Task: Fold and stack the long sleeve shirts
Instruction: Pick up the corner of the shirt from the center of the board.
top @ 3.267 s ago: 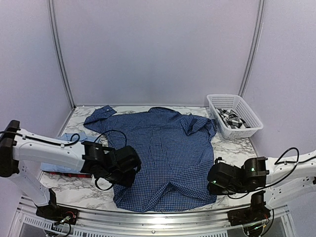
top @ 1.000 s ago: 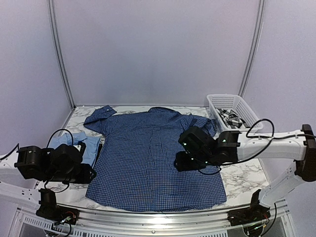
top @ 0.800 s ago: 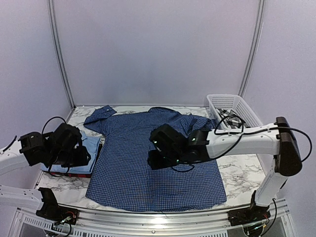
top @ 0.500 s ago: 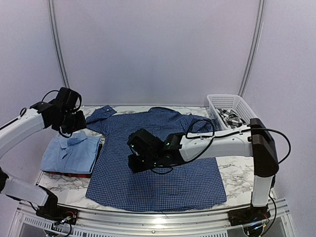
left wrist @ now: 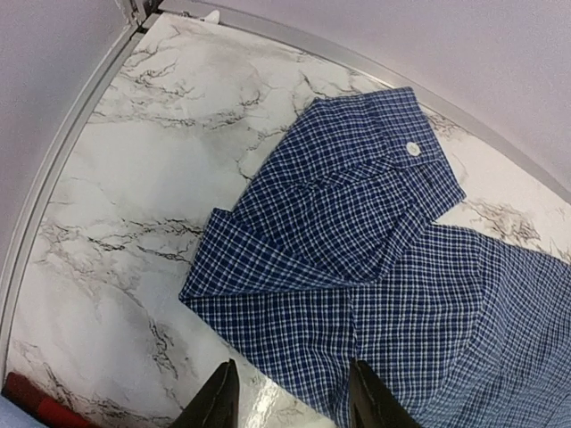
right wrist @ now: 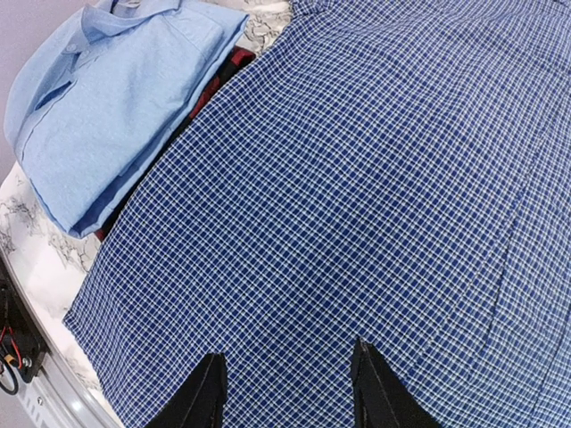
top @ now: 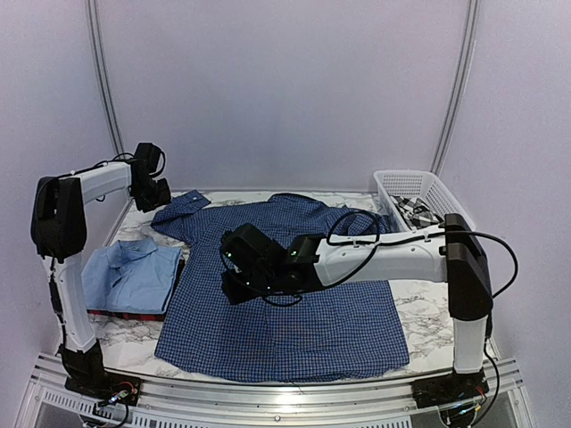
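Observation:
A navy fine-check shirt (top: 303,294) lies spread flat on the marble table, its left sleeve (left wrist: 348,205) folded back with the cuff at the far left corner. My left gripper (top: 157,196) hovers open over that sleeve's near edge, and in the left wrist view the left gripper (left wrist: 290,406) holds nothing. My right gripper (top: 235,283) is open above the shirt's left middle, and in the right wrist view the right gripper (right wrist: 287,392) is empty over the cloth (right wrist: 375,196). A folded light blue shirt (top: 129,272) rests on a dark red one (top: 125,313) at the left. A black-and-white checked shirt (top: 416,214) lies in the basket.
The white lattice basket (top: 428,192) stands at the back right corner. The light blue shirt (right wrist: 107,98) and a strip of the red one (right wrist: 234,64) lie right beside the navy shirt's left edge. Metal rails border the table (left wrist: 116,178).
My left arm has swung from the near left up to the far left corner over the sleeve. My right arm has reached leftward across the navy shirt. My left gripper has opened, and my right gripper stayed open.

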Robot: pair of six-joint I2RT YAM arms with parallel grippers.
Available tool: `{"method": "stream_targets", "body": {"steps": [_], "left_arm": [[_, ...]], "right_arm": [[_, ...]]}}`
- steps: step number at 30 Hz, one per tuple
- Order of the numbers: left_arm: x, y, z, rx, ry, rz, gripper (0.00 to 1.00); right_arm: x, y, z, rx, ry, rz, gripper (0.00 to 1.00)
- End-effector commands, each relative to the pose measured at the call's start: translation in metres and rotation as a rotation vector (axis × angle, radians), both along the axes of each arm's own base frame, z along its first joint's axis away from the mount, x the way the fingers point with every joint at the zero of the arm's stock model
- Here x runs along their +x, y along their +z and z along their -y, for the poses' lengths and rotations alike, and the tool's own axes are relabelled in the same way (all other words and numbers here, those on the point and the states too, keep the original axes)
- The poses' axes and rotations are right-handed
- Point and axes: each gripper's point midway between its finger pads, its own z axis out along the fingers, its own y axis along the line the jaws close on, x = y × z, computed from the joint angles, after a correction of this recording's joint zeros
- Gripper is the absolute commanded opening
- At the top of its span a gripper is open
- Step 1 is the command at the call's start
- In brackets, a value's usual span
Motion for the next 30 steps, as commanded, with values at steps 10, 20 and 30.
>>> {"method": "stream_targets", "body": {"steps": [10, 20, 30], "left_arm": [[0.049, -0.061, 0.005, -0.206, 0.150, -0.064, 0.44], [0.059, -0.085, -0.012, -0.199, 0.216, -0.078, 0.25], [0.071, -0.072, -0.012, -0.234, 0.156, -0.047, 0.00]], "right_arm": [[-0.011, 0.013, -0.038, 0.008, 0.036, 0.055, 0.44], [-0.028, 0.000, -0.063, -0.004, 0.038, 0.044, 0.44], [-0.069, -0.011, -0.108, 0.008, 0.084, 0.026, 0.43]]}}
